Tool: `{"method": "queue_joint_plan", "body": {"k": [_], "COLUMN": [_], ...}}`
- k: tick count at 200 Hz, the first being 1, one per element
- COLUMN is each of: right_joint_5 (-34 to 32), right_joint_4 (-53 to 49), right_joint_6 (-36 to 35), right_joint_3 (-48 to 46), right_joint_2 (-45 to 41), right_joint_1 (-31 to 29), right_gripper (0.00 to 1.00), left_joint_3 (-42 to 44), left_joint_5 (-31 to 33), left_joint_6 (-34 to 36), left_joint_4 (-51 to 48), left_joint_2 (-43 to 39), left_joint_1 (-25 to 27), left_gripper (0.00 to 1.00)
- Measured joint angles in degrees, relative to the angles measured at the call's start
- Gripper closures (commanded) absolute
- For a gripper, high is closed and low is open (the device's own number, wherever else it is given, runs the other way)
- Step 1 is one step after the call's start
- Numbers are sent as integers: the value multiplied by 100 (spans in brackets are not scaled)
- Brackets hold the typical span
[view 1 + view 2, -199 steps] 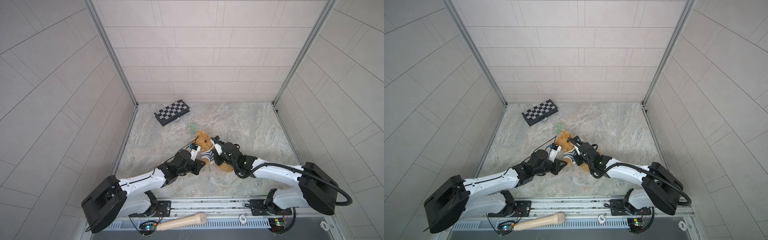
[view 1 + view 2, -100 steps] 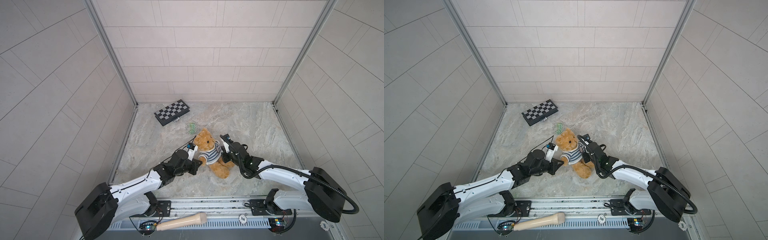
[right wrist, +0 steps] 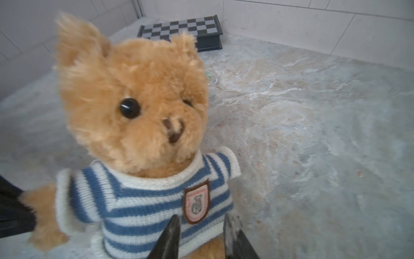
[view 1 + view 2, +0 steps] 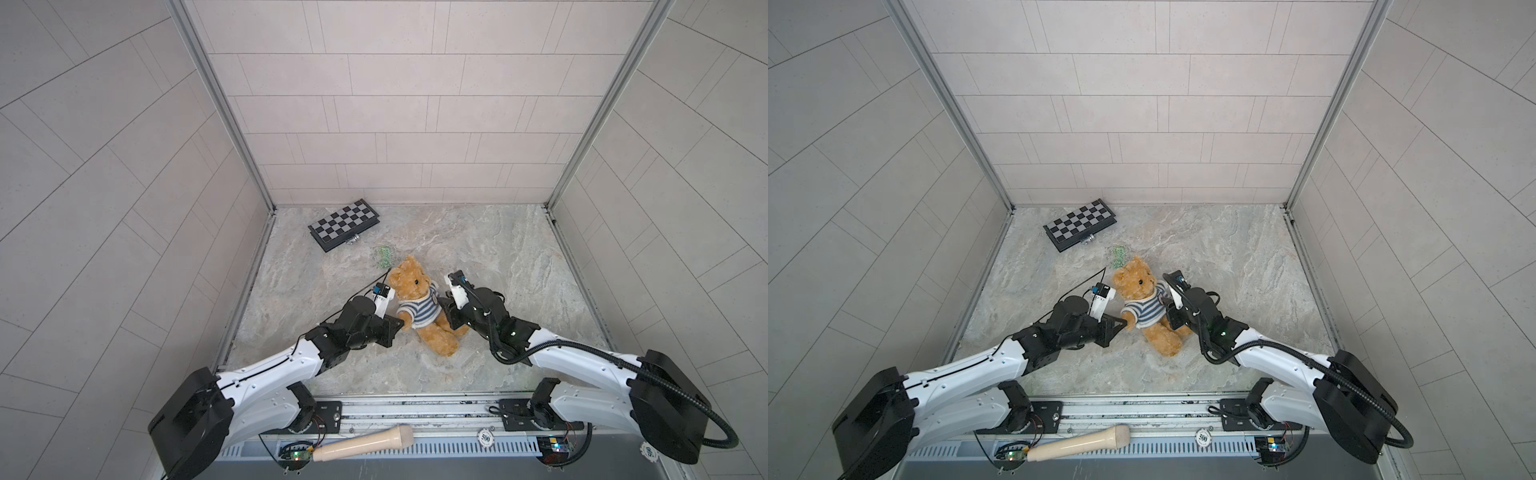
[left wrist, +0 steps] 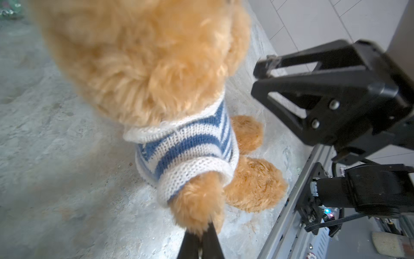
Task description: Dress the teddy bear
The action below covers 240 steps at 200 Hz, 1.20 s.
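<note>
Left wrist view: left hand (image 5: 202, 237) clamped on teddy bear (image 5: 156, 67) paw (image 5: 197, 201); right hand (image 5: 259, 77) parted, holding nothing. Bear likely light, soft; grip limbs, not sweater (image 5: 186, 145).

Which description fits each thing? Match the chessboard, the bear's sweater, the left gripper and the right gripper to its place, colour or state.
Things:
1. chessboard
2. sweater
3. left gripper
4. right gripper

Descriptions:
A. shut on the teddy bear, pinching its paw
B. open, at the sweater's hem
C. lying beyond the bear, untouched
D. blue and white stripes, worn by the bear

Pairs: 1-C, 2-D, 3-A, 4-B
</note>
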<state>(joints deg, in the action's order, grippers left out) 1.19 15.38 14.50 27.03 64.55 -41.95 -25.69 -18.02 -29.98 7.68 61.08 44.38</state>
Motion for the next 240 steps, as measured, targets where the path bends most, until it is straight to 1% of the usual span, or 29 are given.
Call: {"method": "queue_joint_plan", "body": {"k": [25,69,94,123,159,179,191,205,214,240], "right_joint_5": [754,1784,2155,2352,2444,2476,2496,2511,2492,2269], "right_joint_4": [208,586,671,675,782,833,876,929,979,999], "right_joint_6": [-118,-317,-542,-811,-1012,-1117,-1145,-1202,-1279,-1281], "right_joint_3": [-232,-723,-678,-518,-415,-404,-404,-404,-404,-433], "right_joint_2": [-297,-876,-927,-800,-396,-151,-63,-22,-15,-79], "right_joint_1": [-4,-4,-57,-212,-284,-313,-330,-343,-352,-372], "right_gripper": [51,48,48,50,59,68,77,92,100,100], "left_joint_3": [-260,-400,-490,-518,-518,-518,-518,-518,-518,-518], "left_joint_5": [-310,-669,-780,-859,-894,-896,-896,-894,-894,-885], "left_joint_6": [-44,-321,-544,-804,-1038,-1143,-1198,-1252,-1274,-1329], "left_joint_4": [83,203,247,330,374,428,437,448,448,446], "left_joint_2": [-50,-310,-306,-293,-291,-293,-293,-302,-315,-411], "left_joint_1": [0,0,0,4,17,28,28,28,28,26], "left_gripper": [100,100,100,100,100,100,100,100,100,100]}}
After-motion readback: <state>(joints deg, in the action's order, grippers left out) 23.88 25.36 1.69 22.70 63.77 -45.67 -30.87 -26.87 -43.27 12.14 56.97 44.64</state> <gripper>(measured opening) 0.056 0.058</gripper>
